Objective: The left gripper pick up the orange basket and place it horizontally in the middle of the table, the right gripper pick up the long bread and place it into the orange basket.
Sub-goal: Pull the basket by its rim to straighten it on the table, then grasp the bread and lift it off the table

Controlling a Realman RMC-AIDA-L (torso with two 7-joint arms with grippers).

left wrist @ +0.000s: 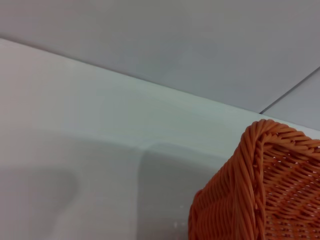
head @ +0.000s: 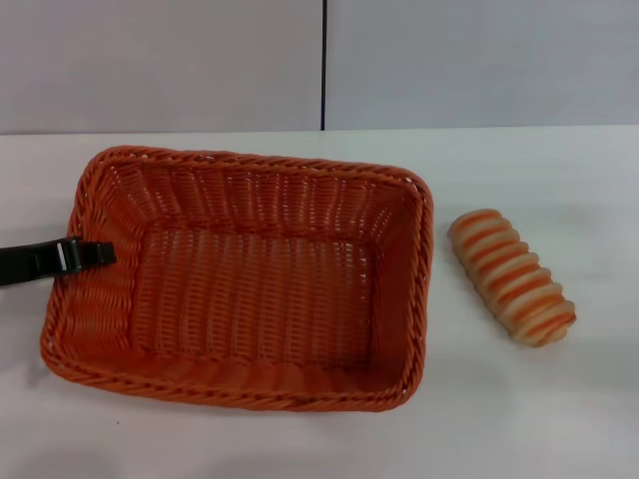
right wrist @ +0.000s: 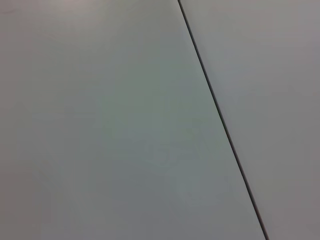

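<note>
The orange basket [head: 250, 279] sits mid-table [head: 559, 419], long side across my view, empty. My left gripper [head: 95, 253] reaches in from the left and meets the basket's left rim; I cannot tell whether its fingers are clamped. The long bread [head: 511, 289] lies just right of the basket, apart from it.

An orange basket [head: 250, 279] of woven strands, with a braided rim in the same orange, sits on a plain white table [head: 559, 419]. To its right lies a long bread [head: 511, 276], pale cream crossed by orange-brown ridged stripes. At the basket's left rim is the black finger of the left gripper [head: 90, 253]. Behind the table the wall [head: 160, 60] is pale grey, split by a thin dark vertical seam [head: 323, 65].
</note>
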